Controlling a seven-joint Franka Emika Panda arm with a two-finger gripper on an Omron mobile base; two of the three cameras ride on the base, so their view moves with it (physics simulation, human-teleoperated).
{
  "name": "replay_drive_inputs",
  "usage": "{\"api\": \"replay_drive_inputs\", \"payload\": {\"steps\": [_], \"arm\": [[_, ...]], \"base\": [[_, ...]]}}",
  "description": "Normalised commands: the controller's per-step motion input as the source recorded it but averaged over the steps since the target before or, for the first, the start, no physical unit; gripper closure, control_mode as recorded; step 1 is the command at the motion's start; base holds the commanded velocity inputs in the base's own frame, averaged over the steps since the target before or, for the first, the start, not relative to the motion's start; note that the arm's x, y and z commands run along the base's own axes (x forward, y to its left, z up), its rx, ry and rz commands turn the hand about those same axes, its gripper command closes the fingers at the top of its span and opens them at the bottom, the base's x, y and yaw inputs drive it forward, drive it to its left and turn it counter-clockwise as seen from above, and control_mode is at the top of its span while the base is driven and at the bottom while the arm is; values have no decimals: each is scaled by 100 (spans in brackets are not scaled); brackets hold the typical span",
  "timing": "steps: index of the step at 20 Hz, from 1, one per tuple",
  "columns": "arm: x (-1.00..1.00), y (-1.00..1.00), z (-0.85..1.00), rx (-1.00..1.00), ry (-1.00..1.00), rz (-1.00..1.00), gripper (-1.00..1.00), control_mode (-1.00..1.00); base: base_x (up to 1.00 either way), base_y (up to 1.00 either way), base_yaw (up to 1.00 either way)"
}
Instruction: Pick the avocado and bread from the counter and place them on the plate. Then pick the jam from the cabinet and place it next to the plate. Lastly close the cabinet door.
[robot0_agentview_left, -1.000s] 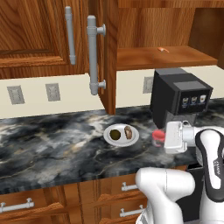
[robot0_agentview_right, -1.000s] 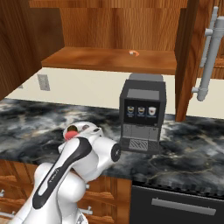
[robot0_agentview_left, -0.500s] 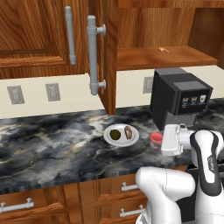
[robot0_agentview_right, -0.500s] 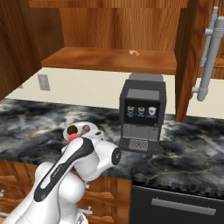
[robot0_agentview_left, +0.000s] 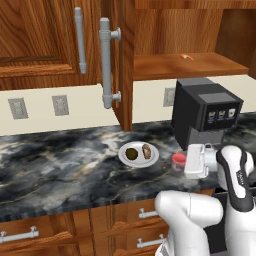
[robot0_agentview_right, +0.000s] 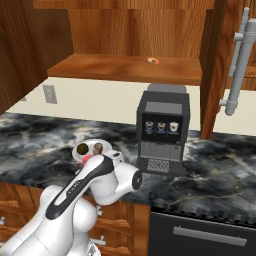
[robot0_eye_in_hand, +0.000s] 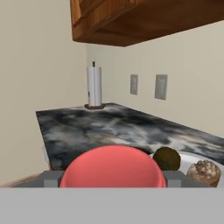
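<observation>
Now that the arm has dropped a touch lower over the worktop (robot0_agentview_left: 60, 165), the jam (robot0_agentview_left: 178, 160) sits pinched between the jaws, with the plate (robot0_agentview_left: 122, 156) holding avocado (robot0_agentview_left: 132, 153) and bread (robot0_agentview_left: 147, 150) just beyond them, so release looks close.

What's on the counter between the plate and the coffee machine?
The jam, held in the gripper, sits between the plate and coffee machine in the left base view.

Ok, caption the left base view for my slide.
Gripper holds the jam beside the plate.
</observation>
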Motion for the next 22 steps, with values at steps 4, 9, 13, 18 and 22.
{"api": "replay_drive_inputs", "payload": {"steps": [4,9,13,18,22], "arm": [[17,0,-27,0,0,4,100,-100],[22,0,-20,0,0,1,100,-100],[30,2,-16,0,0,0,100,-100],[24,3,-26,0,0,1,100,-100],[21,0,-26,0,0,3,100,-100]], "base": [[0,0,0],[0,0,0],[0,0,0],[0,0,0],[0,0,0]]}}
